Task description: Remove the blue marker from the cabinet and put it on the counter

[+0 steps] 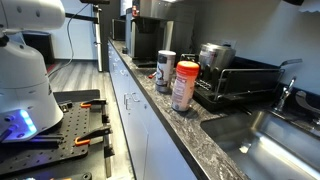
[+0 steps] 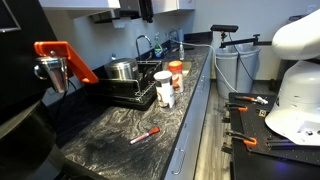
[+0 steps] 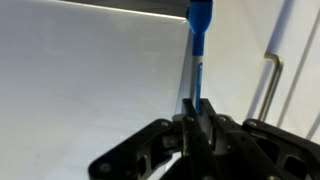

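In the wrist view my gripper [image 3: 197,108] is shut on the blue marker [image 3: 198,35]. The marker stands upright out of the closed jaws, and its blue cap reaches the top of the frame. Behind it is a flat white cabinet face [image 3: 90,80] with a thin metal handle [image 3: 273,85] to the right. The counter of dark speckled stone shows in both exterior views [image 1: 205,128] [image 2: 115,140]. I cannot make out the gripper or the blue marker in either exterior view.
On the counter stand an orange-lidded canister [image 1: 185,85] [image 2: 176,76], a grey-lidded jar [image 1: 165,70], a black dish rack with a pot [image 1: 235,80] [image 2: 130,85], a sink [image 1: 275,140] and a red marker [image 2: 145,134]. The black perforated table [image 1: 70,140] holds tools.
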{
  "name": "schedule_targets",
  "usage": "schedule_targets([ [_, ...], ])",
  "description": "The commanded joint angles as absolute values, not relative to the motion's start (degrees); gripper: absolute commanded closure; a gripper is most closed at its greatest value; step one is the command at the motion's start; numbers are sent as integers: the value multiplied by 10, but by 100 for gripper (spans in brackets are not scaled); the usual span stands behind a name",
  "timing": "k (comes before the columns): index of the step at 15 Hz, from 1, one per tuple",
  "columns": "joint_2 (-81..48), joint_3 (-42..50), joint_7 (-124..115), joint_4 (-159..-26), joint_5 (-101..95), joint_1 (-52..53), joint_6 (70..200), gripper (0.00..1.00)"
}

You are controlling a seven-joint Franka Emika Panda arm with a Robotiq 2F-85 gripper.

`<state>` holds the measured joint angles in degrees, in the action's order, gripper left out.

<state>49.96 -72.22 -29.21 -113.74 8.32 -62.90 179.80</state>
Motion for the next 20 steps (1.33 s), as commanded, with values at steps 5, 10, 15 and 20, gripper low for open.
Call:
schedule_targets([
  [5, 413, -708, -227, -1166, 72, -531, 1719, 97],
  [10, 328, -667, -170, -1156, 41, -470, 1631, 97],
  [15, 206, -649, -151, -1147, 2, -398, 1594, 97],
  [20, 115, -648, -110, -1143, 32, -347, 1567, 97],
])
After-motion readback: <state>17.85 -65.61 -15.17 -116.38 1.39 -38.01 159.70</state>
